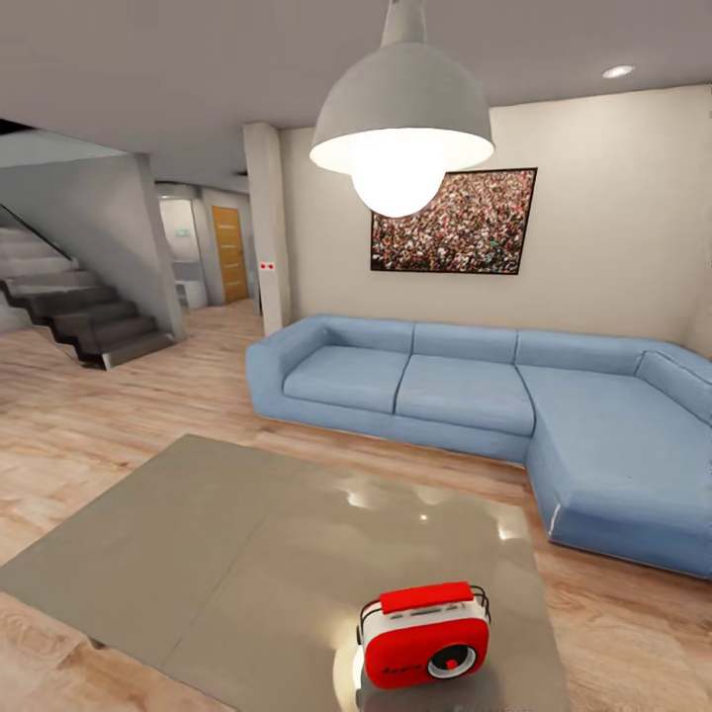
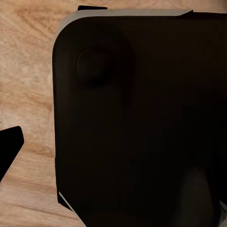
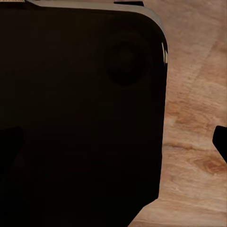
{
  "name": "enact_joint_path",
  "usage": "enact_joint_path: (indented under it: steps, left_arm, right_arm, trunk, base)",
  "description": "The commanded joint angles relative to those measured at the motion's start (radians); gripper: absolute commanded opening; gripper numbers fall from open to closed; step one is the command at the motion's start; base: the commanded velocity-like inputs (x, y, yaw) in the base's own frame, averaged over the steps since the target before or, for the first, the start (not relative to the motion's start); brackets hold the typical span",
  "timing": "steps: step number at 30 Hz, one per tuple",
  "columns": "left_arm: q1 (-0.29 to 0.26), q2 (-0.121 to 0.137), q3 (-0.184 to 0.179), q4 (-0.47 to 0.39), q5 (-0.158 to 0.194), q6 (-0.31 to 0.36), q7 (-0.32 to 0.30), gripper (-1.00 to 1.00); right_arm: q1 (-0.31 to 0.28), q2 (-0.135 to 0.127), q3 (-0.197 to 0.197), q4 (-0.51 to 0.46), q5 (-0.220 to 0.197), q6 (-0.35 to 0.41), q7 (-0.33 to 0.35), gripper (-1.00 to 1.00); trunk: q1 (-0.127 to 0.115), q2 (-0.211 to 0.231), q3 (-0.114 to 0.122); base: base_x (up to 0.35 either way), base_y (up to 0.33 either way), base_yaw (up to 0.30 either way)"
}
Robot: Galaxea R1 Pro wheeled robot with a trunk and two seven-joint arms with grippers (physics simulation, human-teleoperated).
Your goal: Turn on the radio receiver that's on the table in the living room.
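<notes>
radio receiver (image 1: 425, 635) stands upright on the table (image 1: 227, 554), near the table's near right edge, face with round dial turned toward the camera, wire handle at its right side; glossy top reflects the pendant lamp (image 1: 400, 124) hanging above; placement reads as deliberate for a front approach, dial side open, nothing else on the top crowding it; blue sofa (image 1: 475, 396) sits behind the table, well apart, under a framed crowd photo (image 1: 453, 221); stairs (image 1: 84, 311) far left, orange door (image 1: 229, 253) down the hall; wood floor (image 1: 89, 415) all round

both wrist cameras look down at a large dark rounded body (image 2: 142, 123), likely the robot's own base, with wood floor beside it, so arms look tucked low, fitting a drive-up pose, not a reach; dark slivers at the picture edges in each wrist view could be finger parts, too little to judge; left and right gripper opening cannot be told, nothing seen held or touched; judgement: still approach phase, radio not yet within reach, switch untouched
</notes>
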Motion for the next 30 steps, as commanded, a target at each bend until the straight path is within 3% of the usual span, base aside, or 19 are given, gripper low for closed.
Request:
enact_joint_path:
  steps: [1, 17, 30]
  left_arm:
    - [0.0, 0.0, 0.0, 0.0, 0.0, 0.0, 0.0, 1.0]
    - [0.0, 0.001, -0.001, 0.0, 0.0, 0.0, 0.0, 1.0]
    - [0.0, 0.001, 0.0, 0.0, 0.0, 0.0, 0.0, 1.0]
  right_arm:
    - [0.0, 0.0, 0.0, 0.0, 0.0, 0.0, 0.0, 1.0]
    - [0.0, 0.0, 0.0, 0.0, 0.0, -0.002, 0.0, 1.0]
    - [0.0, 0.0, 0.0, 0.0, -0.001, -0.002, 0.0, 1.0]
  trunk:
    - [0.0, 0.0, 0.0]
    - [0.0, 0.0, 0.001]
    - [0.0, 0.0, 0.006]
  base:
    - [0.052, 0.0, -0.041]
    - [0.208, 0.05, -0.011]
    - [0.005, 0.001, -0.242]
